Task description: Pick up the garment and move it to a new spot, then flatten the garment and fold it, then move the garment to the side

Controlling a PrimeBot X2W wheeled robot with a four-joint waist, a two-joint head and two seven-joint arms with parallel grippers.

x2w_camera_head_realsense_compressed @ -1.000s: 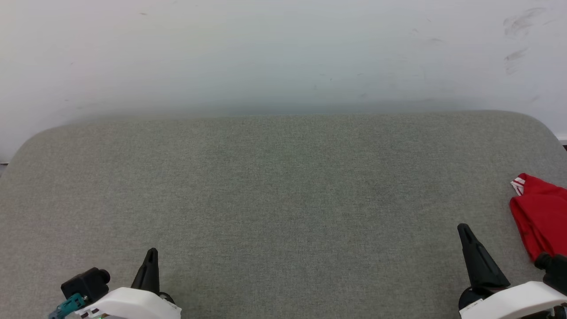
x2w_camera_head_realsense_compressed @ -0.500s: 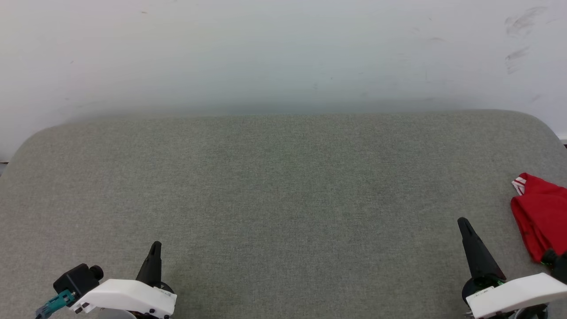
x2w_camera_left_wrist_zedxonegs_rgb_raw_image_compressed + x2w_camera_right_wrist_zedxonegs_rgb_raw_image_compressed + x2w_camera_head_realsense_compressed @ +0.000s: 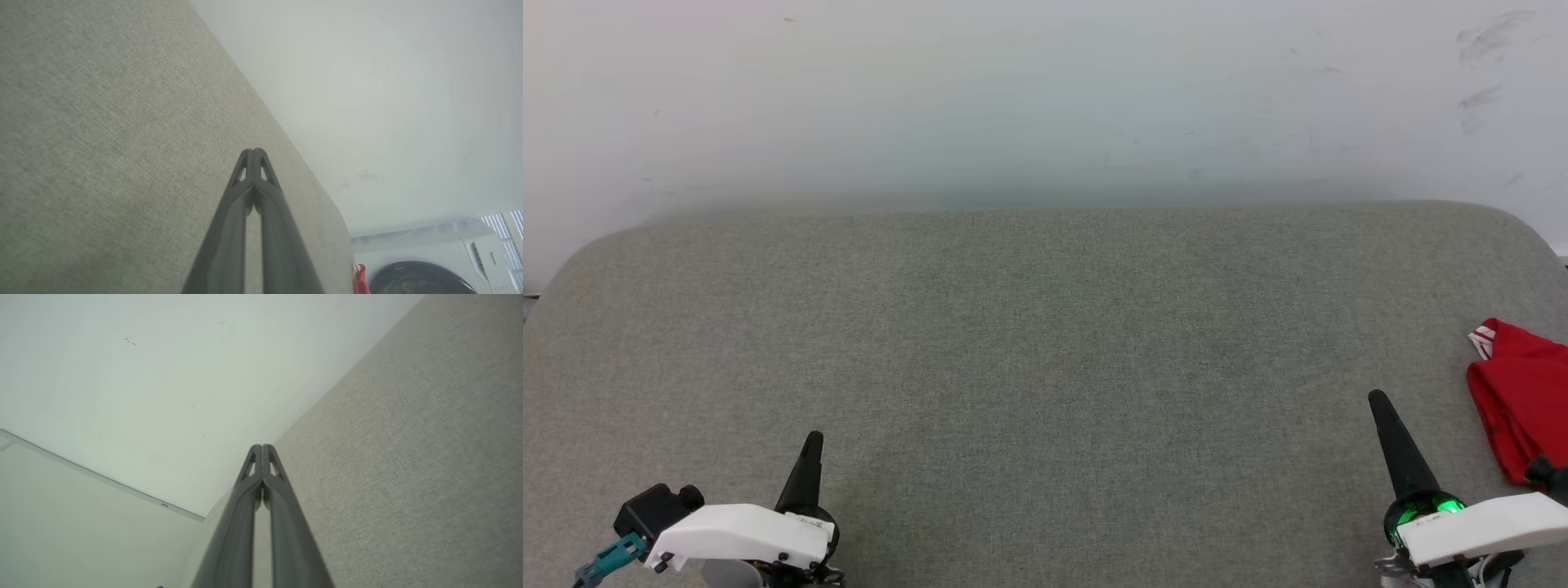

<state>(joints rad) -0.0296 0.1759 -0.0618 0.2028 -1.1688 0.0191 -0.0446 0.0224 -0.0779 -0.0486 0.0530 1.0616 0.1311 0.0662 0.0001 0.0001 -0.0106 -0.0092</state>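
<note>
Garment unmoved at right edge | left fingers together, farther forward | right fingers together, farther forward

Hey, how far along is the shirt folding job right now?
Nothing is in hand: both sets of jaws are shut and empty over the table. The red T-shirt lies bunched at its right edge, partly out of view. I can't tell whether it's already folded and set aside, or whether picking up, flattening and folding all remain.
</note>
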